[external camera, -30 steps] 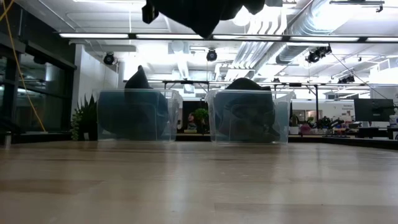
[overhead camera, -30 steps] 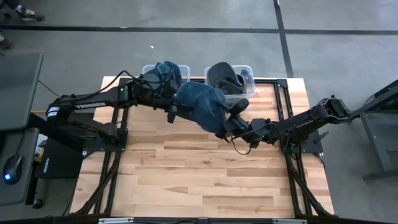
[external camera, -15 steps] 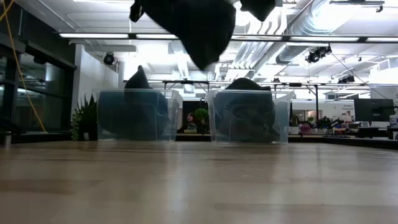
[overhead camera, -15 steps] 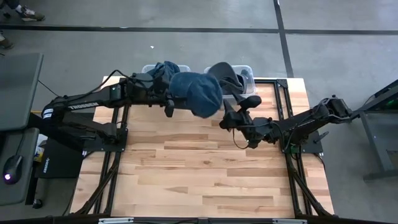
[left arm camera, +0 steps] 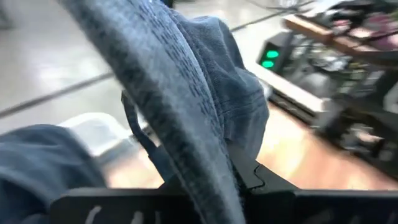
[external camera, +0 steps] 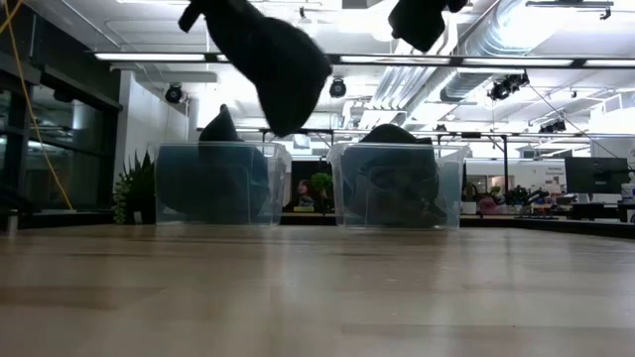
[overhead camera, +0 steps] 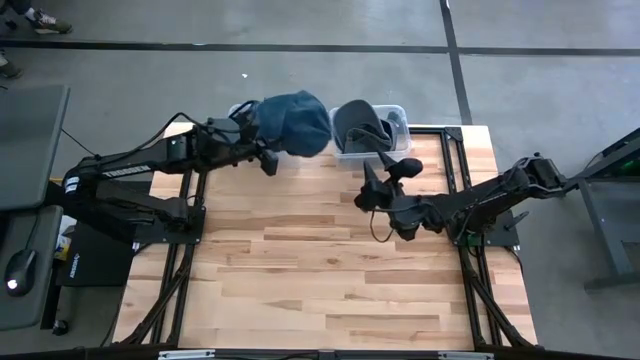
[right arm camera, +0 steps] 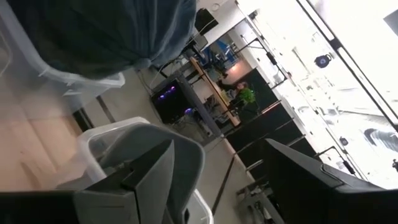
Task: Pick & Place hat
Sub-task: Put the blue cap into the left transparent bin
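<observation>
A blue denim hat (overhead camera: 295,122) is up in the air over the near rim of the left clear bin (overhead camera: 238,112), with my left gripper (overhead camera: 266,152) shut on it. In the low view the hat (external camera: 270,61) shows dark, high above the bins. Another blue hat (left arm camera: 37,162) lies in the left bin. The right clear bin (overhead camera: 398,118) holds a dark hat (overhead camera: 358,125). My right gripper (overhead camera: 385,176) stands open near that bin, above the table, with nothing between its fingers. My left gripper pinches the hat's edge band (left arm camera: 214,171) between its two fingers, coming nearly level from the table's left side. The hat is lifted clear and bulges out beyond the fingers toward the right bin, its crown (overhead camera: 305,125) sagging a little below the hold.
The two bins stand side by side at the table's far edge (overhead camera: 320,128). The bare wooden tabletop (overhead camera: 320,270) stretches toward the near edge. The room behind has desks and screens (external camera: 595,178).
My left gripper has carried the hat from over the table's middle toward the far edge and the left bin, turning as it went; the hat swung away from my right gripper. My right gripper has turned its wrist and stayed open.
</observation>
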